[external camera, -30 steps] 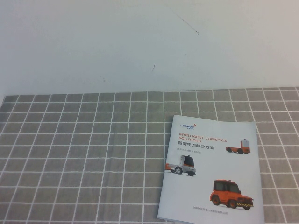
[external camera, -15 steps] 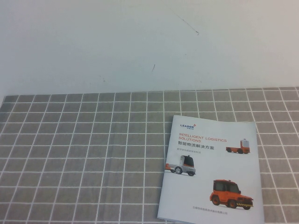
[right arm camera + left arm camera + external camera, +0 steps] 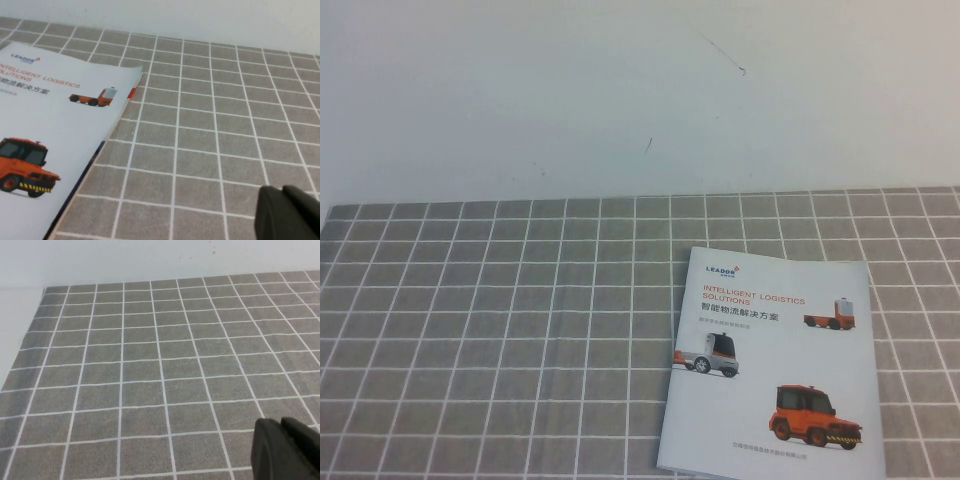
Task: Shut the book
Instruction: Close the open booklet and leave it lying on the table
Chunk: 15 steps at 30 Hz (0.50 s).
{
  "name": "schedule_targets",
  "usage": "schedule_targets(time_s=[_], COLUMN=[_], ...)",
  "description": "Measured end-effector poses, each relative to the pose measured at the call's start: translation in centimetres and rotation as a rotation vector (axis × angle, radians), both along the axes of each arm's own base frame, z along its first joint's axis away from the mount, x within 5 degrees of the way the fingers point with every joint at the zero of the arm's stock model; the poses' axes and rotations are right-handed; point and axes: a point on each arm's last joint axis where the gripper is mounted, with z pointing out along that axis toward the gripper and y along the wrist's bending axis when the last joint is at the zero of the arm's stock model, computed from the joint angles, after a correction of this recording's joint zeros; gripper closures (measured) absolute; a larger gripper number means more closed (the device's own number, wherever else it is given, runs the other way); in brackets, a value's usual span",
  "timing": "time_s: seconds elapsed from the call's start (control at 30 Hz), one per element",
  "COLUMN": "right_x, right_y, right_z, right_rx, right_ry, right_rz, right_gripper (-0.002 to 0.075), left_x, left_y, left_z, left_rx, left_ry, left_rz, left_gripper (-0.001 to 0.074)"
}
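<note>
Starting at the left gripper (image 3: 281, 426): its two dark fingers (image 3: 267, 445) look pressed together with nothing between them, so I'd call it closed and empty. It sits over bare squares of the grey mat (image 3: 150, 365), with the mat's far edge and one side edge visible ahead of it.

Right gripper (image 3: 282, 192) is the same deal: dark tips together, holding nothing, over open mat squares. The book (image 3: 55, 130) is off to one side of it and well clear, no contact at all. From that wrist cam I can see a little red tab (image 3: 131, 92) poking out at the page edge, plus a dark strip running under the cover along the side nearest the gripper.

From the high cam neither arm is in the shot. The book (image 3: 770, 375) lies shut and flat, front cover up, on the right half of the mat (image 3: 500, 320), turned slightly off the grid lines, and its near edge runs out of the bottom of the frame. The cover is white with orange "INTELLIGENT LOGISTICS SOLUTIONS" lettering and three vehicles: an orange flatbed, a silver van and an orange jeep-type thing.

Past the mat is a plain white surface (image 3: 620, 90) with a couple of small dark marks (image 3: 741, 70).
</note>
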Motion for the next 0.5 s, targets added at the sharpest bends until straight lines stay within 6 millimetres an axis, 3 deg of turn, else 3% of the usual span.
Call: schedule_targets(time_s=[0.2,0.5], right_x=[-0.01,-0.02], right_y=[-0.01,-0.06], right_z=[-0.03,-0.04], right_rx=[0.069,0.040], right_ry=[0.005,0.007], right_rz=[-0.025,-0.020], right_gripper=[0.0728,0.0728], left_x=[-0.01,-0.01], left_y=[0.00,0.00], left_z=[0.03,0.02], left_rx=[0.000,0.000], left_ry=[0.000,0.002], left_rz=[0.000,0.000], left_gripper=[0.0738,0.0738])
